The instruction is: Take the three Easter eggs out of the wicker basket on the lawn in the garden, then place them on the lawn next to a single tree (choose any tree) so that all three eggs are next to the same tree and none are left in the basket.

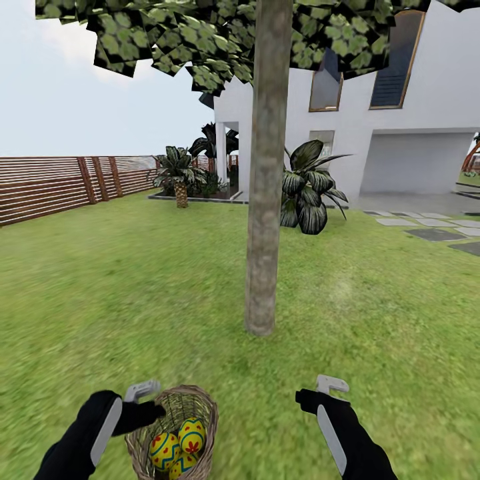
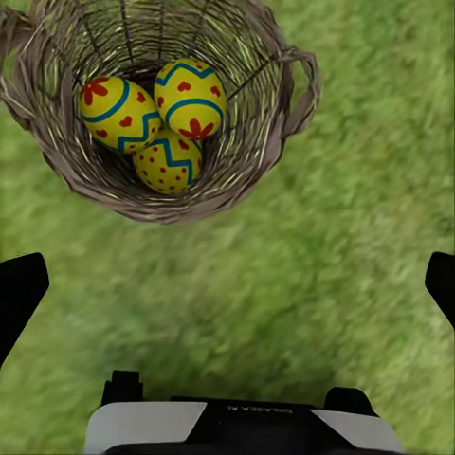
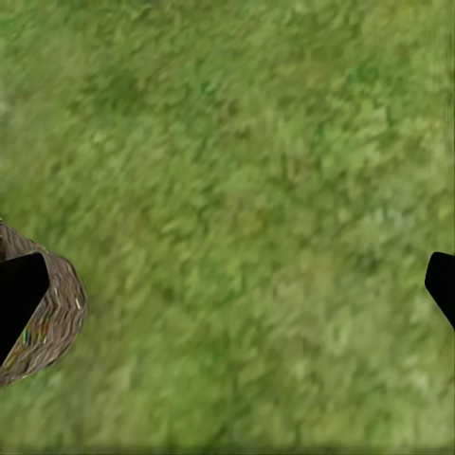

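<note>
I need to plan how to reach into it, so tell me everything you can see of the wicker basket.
The wicker basket is small, round and woven of tan-brown wicker in an open weave, with a small loop handle at its rim. It stands upright and open-topped on the lawn, in front of the tree. Three Easter eggs, yellow with blue zigzags and red marks, lie huddled at its bottom. The left hand hangs close beside its rim; contact cannot be told.

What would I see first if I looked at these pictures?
Probably the three Easter eggs, bright yellow with blue zigzags and red flowers, huddled in the wicker basket on the lawn between the robot's arms. Next comes the tree, its thick pale trunk rising from the grass just beyond the basket. Behind it stands a white house, with a brown slatted fence to the left.
</note>
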{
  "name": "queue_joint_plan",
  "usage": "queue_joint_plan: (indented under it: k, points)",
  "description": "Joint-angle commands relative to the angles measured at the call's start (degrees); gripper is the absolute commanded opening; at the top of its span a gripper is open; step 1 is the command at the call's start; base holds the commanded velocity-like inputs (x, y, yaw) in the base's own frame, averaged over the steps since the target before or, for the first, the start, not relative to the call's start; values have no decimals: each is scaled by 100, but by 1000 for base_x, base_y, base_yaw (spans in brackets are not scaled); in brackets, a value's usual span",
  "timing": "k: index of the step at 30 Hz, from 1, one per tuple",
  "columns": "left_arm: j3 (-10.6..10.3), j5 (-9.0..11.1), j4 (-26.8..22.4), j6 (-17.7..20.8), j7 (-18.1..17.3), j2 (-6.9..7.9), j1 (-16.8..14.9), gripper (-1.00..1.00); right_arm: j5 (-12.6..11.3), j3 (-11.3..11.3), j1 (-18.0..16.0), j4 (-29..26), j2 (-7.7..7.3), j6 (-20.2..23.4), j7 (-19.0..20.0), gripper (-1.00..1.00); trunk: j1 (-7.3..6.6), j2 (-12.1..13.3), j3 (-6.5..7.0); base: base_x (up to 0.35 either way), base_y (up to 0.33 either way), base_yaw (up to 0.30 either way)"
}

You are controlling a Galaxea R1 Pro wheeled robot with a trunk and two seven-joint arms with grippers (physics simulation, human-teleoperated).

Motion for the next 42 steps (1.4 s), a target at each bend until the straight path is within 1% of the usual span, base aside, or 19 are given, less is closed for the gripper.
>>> queue_joint_plan:
  k: [1,6,11,19,31,42]
  points:
    - [11,-6,57,-9,-26,-10,-4,100,-61,-5,-4,-9,4,16,-39,100,-21,34,9,0,0,0]
    - [5,-6,135,-75,-27,-68,-4,100,-61,-4,-4,-9,4,15,-39,100,-21,34,9,0,0,0]
    - [3,-20,173,-210,-27,-85,-4,100,-61,-4,-4,-9,4,14,-39,100,-21,34,9,0,0,0]
    - [6,6,187,-258,-27,-86,-1,100,-61,-8,-4,-9,4,14,-39,100,-21,34,9,5,-4,0]
    - [23,31,177,-279,-34,-76,12,100,-61,-8,-4,-9,4,14,-39,100,-21,34,9,72,-58,0]
    - [25,32,184,-284,-36,-72,13,100,-61,-4,-4,-9,4,14,-39,100,-21,34,9,90,77,0]
